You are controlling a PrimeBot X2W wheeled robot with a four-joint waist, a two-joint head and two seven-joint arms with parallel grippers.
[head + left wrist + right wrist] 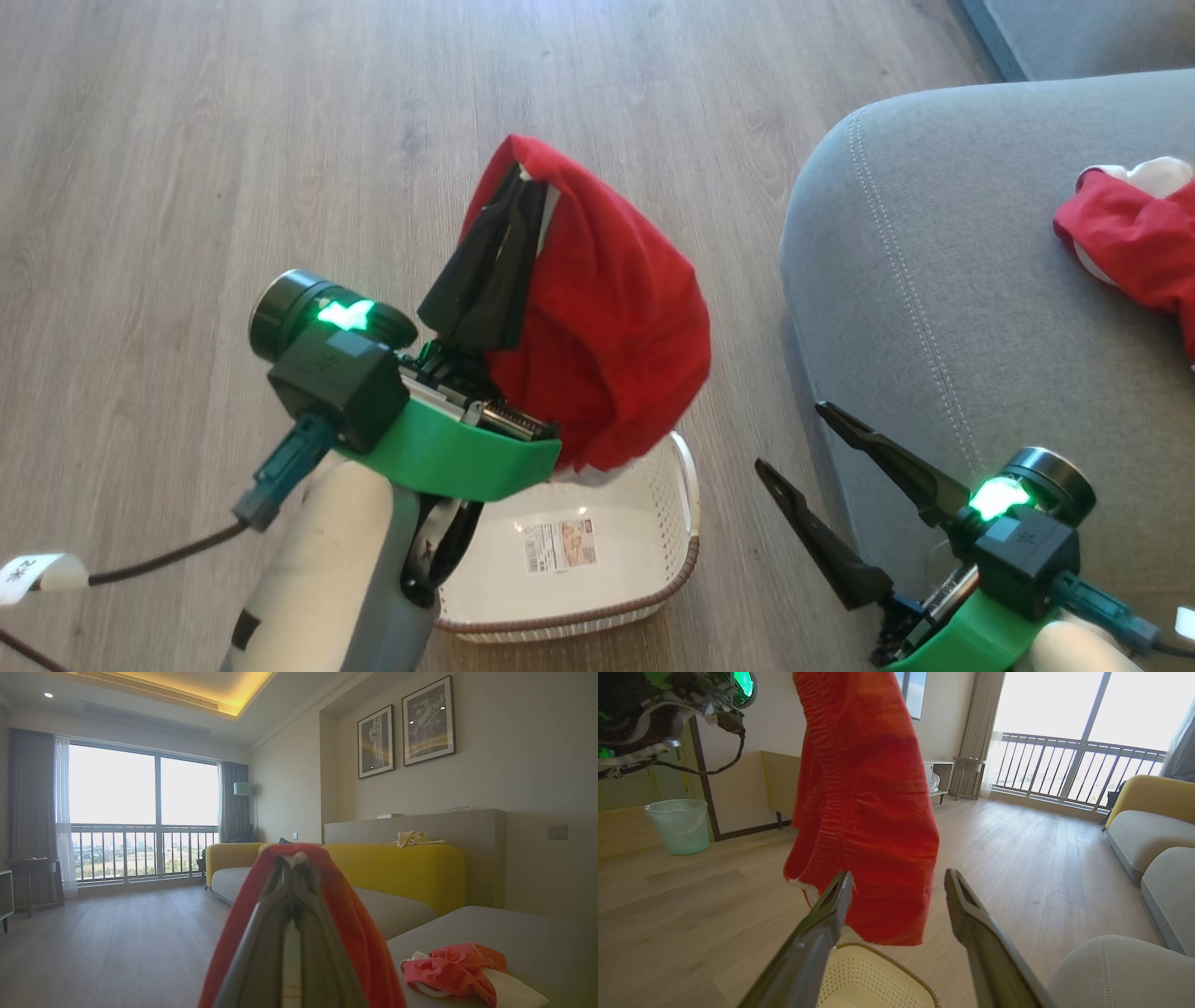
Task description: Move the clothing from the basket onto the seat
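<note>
A red garment (607,308) hangs lifted above the basket (597,607), draped over the fingers of my left gripper (523,182), which is shut on it. Its red cloth (345,924) wraps my left gripper (293,858) in the left wrist view. The cream basket holds no cloth that I can see, just a label on its floor. A second red garment with white parts (1134,233) lies on the grey seat (934,280) at the right. My right gripper (789,434) stands open beside the seat's edge, apart from the hanging cloth (868,812) ahead of it.
Wooden floor (233,140) spreads around the basket. A yellow and grey sofa (397,868) stands further back along the wall. A pale green waste bin (679,826) sits by the wall, and a balcony window (1064,742) lies beyond.
</note>
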